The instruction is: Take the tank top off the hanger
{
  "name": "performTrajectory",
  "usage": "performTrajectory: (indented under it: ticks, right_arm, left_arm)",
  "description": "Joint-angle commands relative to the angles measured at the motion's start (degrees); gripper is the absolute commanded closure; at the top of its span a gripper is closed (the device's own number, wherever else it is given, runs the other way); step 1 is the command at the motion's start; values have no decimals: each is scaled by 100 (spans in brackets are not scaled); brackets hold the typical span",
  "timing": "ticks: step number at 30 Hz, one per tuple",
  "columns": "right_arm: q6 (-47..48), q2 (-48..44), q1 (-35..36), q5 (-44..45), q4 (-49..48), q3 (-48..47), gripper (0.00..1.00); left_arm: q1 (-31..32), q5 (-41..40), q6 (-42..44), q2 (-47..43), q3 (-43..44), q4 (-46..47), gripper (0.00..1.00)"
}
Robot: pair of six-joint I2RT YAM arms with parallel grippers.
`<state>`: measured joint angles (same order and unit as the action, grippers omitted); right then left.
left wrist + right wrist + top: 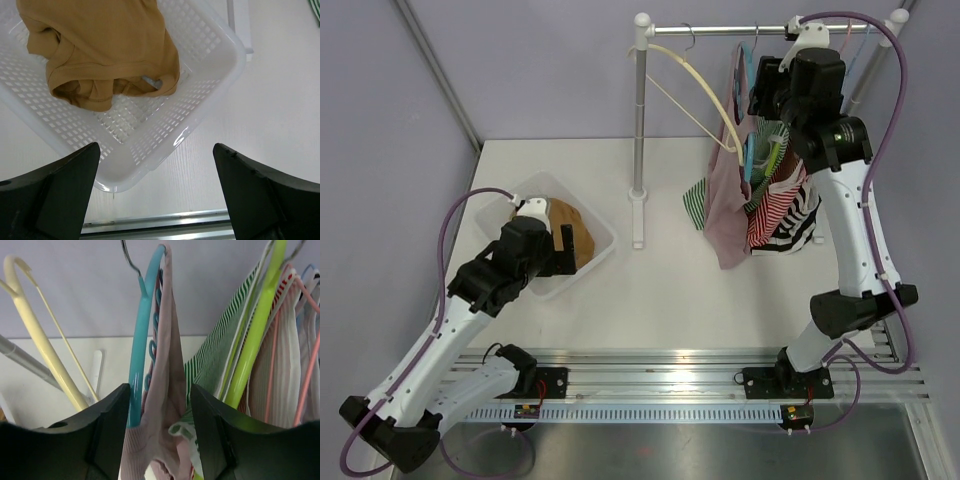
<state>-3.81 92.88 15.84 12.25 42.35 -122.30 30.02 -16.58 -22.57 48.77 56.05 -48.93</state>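
Claw on right arm (160,392) stands half-open astride pink tank top (171,405) and blue hanger (137,360).

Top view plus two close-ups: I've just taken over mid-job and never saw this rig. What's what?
The top view looks down on two robot arms at a white table. Each close-up comes from a wrist camera. The left gripper is open and empty above a basket holding a brown garment. The right gripper is up at the rail, its jaws either side of a pink top on a blue hanger; whether it grips yet is unclear.
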Motion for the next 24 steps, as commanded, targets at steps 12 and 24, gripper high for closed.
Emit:
performTrajectory:
  ticks: [12,24]
  right_arm:
    - [249,1566,-142,-531,819,-2298,60]
    - [267,1611,-142,-627,1091,-2588,92]
  left_arm:
    - [83,102,297,-193,-33,331,1]
    - [83,164,323,-175,-42,340,1]
